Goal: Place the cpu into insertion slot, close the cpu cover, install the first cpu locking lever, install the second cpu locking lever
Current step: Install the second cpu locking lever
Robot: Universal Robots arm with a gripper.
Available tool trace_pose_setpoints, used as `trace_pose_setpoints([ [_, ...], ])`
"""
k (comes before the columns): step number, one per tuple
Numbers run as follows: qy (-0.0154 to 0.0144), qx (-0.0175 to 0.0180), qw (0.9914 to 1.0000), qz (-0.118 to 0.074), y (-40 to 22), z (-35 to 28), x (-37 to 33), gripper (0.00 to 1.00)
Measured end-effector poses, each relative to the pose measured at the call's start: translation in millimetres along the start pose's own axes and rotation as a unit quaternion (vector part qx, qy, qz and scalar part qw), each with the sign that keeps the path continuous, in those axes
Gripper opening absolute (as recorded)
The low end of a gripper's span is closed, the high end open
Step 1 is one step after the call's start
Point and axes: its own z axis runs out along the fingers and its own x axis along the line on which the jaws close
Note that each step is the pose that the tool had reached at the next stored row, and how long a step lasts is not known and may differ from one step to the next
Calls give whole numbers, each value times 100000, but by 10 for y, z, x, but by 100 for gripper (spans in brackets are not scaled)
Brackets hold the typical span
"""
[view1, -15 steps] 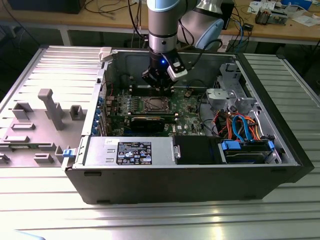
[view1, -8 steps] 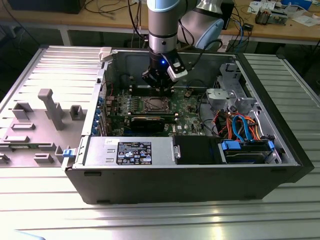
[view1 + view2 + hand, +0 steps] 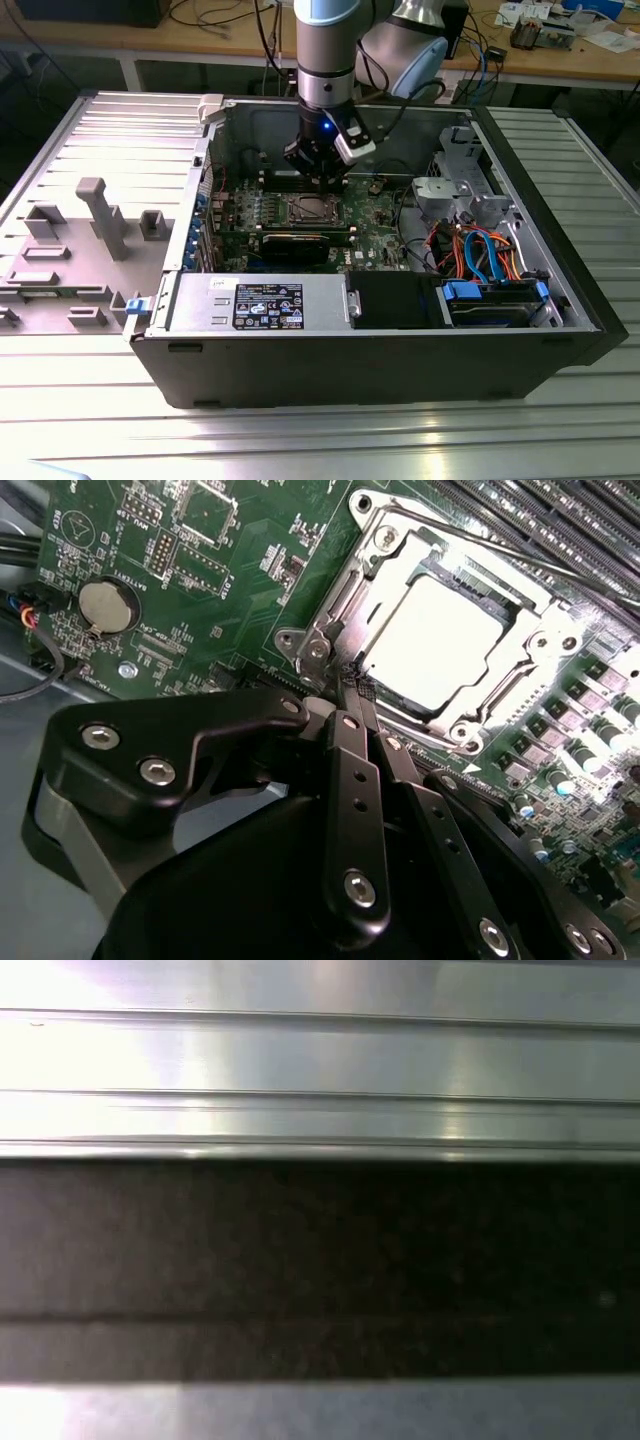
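1. At the exterior view's left, we note a grey parts fixture with raised holders standing on the ribbed metal table, just beside the open computer case.
2. Inside the case, we see the green motherboard, with the power supply along the near wall.
3. We find the gripper directly above the insertion slot, hanging from the arm.
4. In the second wrist view, the gripper has its fingers drawn together to a narrow tip with nothing between them; that tip sits at the hinge corner of the cpu cover.
5. The cpu lies flat in the insertion slot, with the cpu cover frame down around it.
6. A thin locking lever runs along the far edge of the frame.
7. At the exterior view's right, we see the drive cage and orange and blue cables.
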Motion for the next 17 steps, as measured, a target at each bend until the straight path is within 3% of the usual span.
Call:
trace_pose_setpoints([
  [5,2,1,100000,1,-43,0,0,11],
  [17,1,1,100000,24,-45,-35,0,11],
])
